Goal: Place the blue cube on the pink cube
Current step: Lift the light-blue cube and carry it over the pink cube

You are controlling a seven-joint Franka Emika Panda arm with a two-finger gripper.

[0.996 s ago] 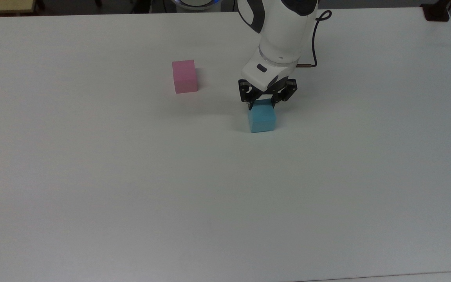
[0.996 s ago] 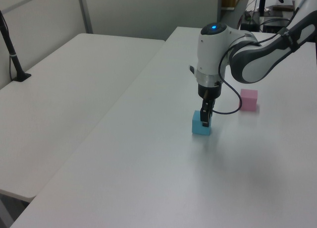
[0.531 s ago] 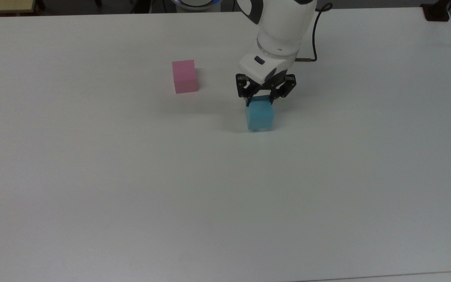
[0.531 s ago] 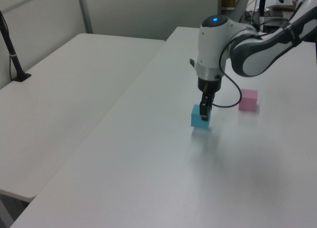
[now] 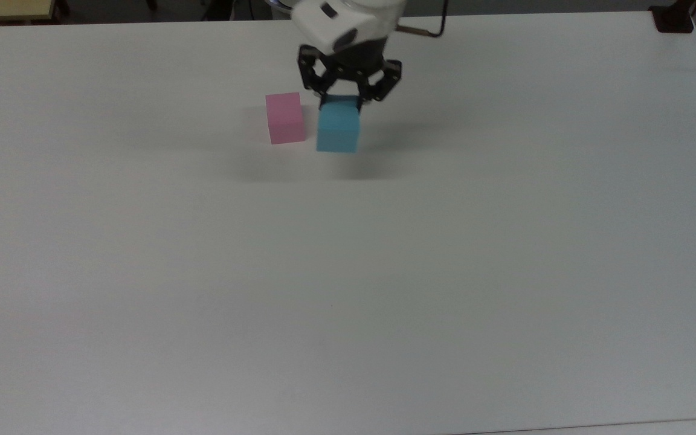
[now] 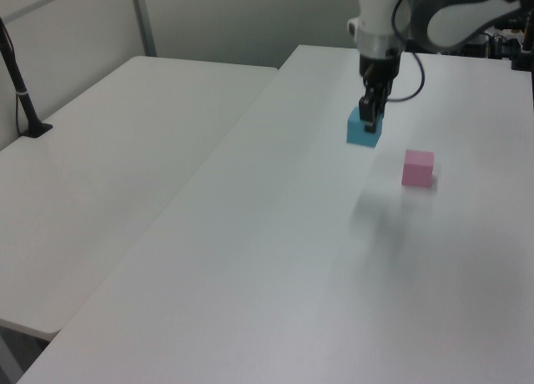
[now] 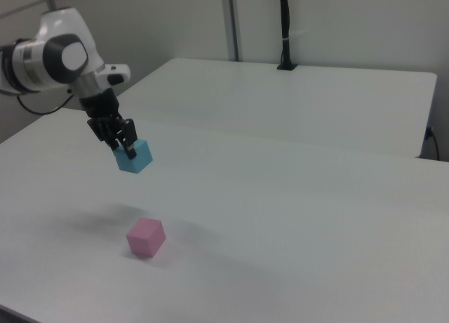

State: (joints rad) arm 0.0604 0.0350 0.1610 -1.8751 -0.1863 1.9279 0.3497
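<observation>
My gripper [image 5: 341,104] [image 6: 368,123] [image 7: 128,152] is shut on the blue cube [image 5: 338,128] [image 6: 363,130] [image 7: 135,158] and holds it in the air, well above the white table [image 5: 348,272]. The pink cube [image 5: 285,118] [image 6: 418,168] [image 7: 146,237] rests on the table. In the top view the blue cube hangs just right of the pink cube. In the right view it is above and a little left of the pink cube. Its shadow falls on the table beside the pink cube.
A second white table [image 6: 108,175] [image 7: 295,105] stands alongside, separated by a narrow seam. A black post [image 6: 21,92] [image 7: 284,28] rises from that table's far edge. A black cable [image 5: 426,30] trails from the arm's wrist.
The gripper has lifted the blue cube off the table and carried it up and toward the top view's left, ending close beside the pink cube. The pink cube has not moved.
</observation>
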